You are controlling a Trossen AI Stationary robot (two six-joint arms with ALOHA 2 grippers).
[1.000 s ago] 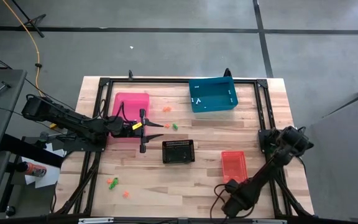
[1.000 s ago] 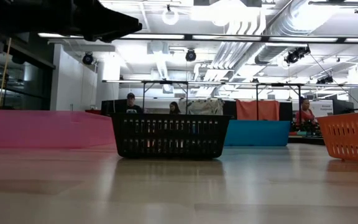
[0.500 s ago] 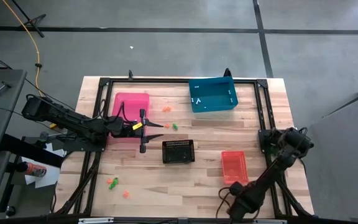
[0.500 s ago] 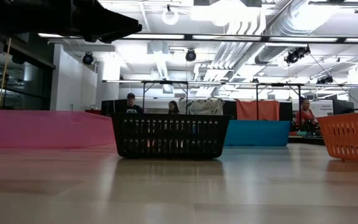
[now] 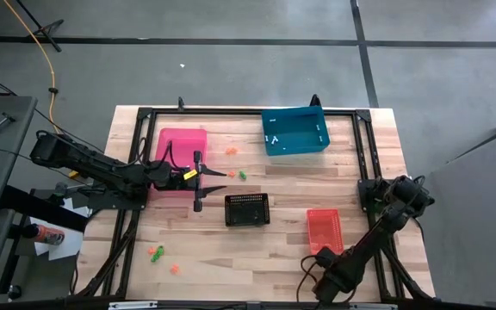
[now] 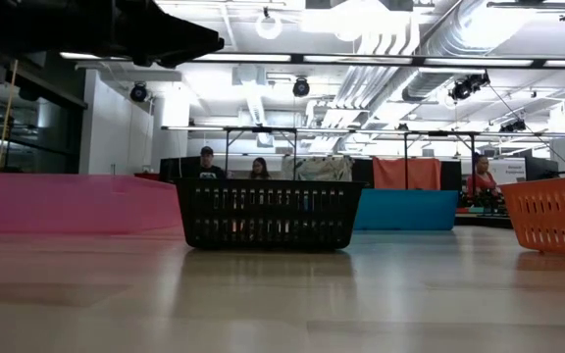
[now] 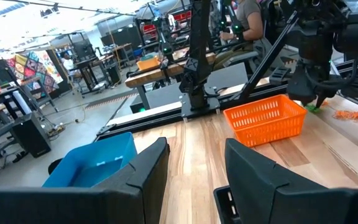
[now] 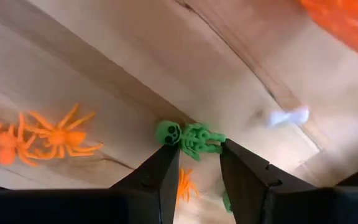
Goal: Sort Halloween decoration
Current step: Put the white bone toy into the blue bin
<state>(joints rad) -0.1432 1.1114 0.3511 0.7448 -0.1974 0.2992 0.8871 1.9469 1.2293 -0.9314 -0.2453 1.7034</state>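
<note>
The Halloween decoration is small trinkets scattered on the wooden table. A green skeleton (image 8: 190, 138) lies on the wood by the near right edge, with orange spiders (image 8: 59, 137) and a white piece (image 8: 289, 116) beside it. My right gripper (image 8: 196, 146) points steeply down over the skeleton, open, a fingertip at each end of it. More orange and green trinkets (image 5: 235, 172) lie mid-table, and others (image 5: 156, 253) lie near left. My left gripper (image 5: 218, 176) hovers level beside the pink bin (image 5: 179, 148), open, with nothing between its fingers (image 7: 194, 158). My right gripper comes at the green skeleton from above, one fingertip (image 8: 166, 152) by its head and the other by its legs. The skeleton lies flat on the table. I cannot tell whether the fingertips touch it.
A black basket (image 5: 247, 209) stands mid-table. An orange bin (image 5: 324, 229) sits just beyond my right gripper. A blue bin (image 5: 295, 131) at the far side has white pieces inside. People sit in the room behind the table.
My right gripper has tipped and shifted slightly over the near-right trinkets, its jaws unchanged.
</note>
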